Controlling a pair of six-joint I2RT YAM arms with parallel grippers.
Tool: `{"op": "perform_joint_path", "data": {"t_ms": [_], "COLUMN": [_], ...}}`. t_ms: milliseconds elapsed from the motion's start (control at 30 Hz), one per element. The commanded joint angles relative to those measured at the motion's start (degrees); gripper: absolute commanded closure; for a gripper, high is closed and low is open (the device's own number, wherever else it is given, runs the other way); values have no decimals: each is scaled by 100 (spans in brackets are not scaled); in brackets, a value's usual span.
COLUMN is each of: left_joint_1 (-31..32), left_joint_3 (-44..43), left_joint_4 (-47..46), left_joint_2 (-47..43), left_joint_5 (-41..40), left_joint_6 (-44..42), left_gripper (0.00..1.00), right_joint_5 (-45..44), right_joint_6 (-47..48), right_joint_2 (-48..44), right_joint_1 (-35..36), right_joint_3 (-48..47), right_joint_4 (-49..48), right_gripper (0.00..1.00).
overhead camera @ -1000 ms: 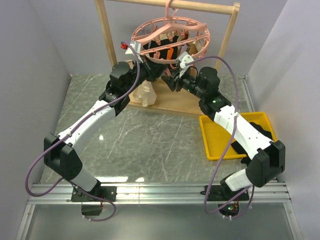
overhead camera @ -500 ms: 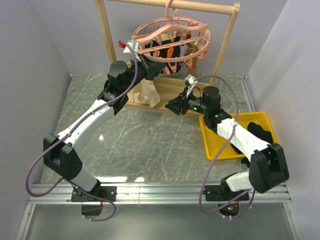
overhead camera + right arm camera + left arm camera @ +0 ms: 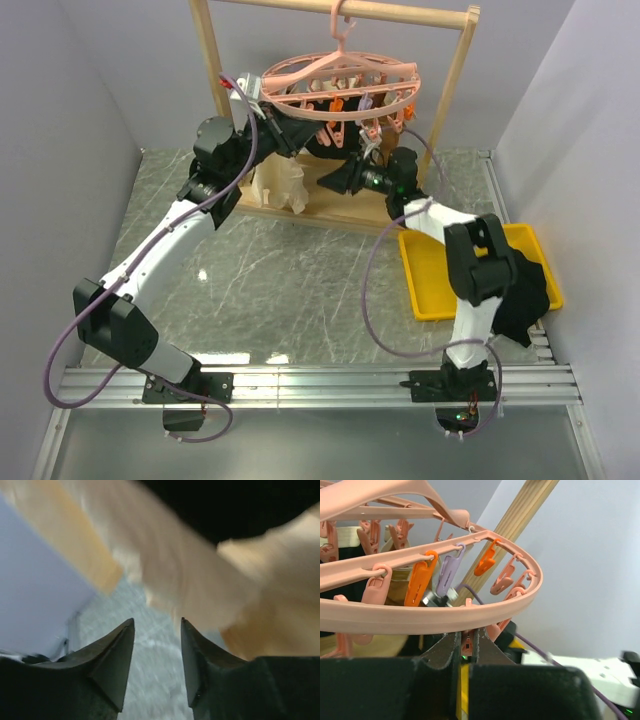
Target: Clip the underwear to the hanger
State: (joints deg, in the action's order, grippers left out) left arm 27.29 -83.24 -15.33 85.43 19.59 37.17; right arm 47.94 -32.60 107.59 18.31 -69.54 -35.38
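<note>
The pink ring hanger (image 3: 340, 78) hangs by its hook from the wooden rack bar. It also shows in the left wrist view (image 3: 435, 617), with its clips dangling. My left gripper (image 3: 296, 132) is just under the ring's left side. In the left wrist view it (image 3: 466, 639) is shut on a pink clip (image 3: 466, 644). The cream underwear (image 3: 281, 186) hangs below the ring's left side, over the rack base. What holds its top is hidden. My right gripper (image 3: 338, 180) is open and empty just right of it. The right wrist view (image 3: 157, 625) shows the blurred underwear (image 3: 190, 580) close ahead.
The wooden rack's posts (image 3: 212, 70) and base board (image 3: 345, 205) frame the hanger. Black garments (image 3: 335, 135) hang inside the ring. A yellow tray (image 3: 432, 285) lies at the right, with a black garment (image 3: 525, 290) over its right front corner.
My right gripper drew back toward the tray, then swung forward and left to beside the underwear. My left gripper shifted up and left under the ring, and the hanger swayed slightly.
</note>
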Motion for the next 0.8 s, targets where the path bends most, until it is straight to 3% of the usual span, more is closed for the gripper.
{"op": "perform_joint_path", "data": {"t_ms": [0, 133, 300, 567, 767], "left_joint_1": [-127, -154, -171, -180, -198], "left_joint_3": [-69, -148, -245, -324, -351], "left_joint_4": [-207, -233, -242, -295, -216], "left_joint_2": [-132, -79, 44, 167, 150], "left_joint_5": [369, 580, 747, 800, 739], "left_joint_6": [45, 54, 176, 344, 352], "left_gripper": [100, 100, 100, 100, 100], "right_joint_5": [487, 629, 567, 374, 628], "right_joint_6": [-1440, -2346, -3155, -3296, -3980], "right_joint_2": [751, 1518, 2212, 2705, 2864], "right_joint_1": [-108, -64, 6, 287, 481], "right_joint_3": [-875, -1746, -2608, -3171, -3101], "right_joint_4": [-1583, -2140, -2535, -2509, -3202], "right_gripper": [49, 39, 36, 29, 23]}}
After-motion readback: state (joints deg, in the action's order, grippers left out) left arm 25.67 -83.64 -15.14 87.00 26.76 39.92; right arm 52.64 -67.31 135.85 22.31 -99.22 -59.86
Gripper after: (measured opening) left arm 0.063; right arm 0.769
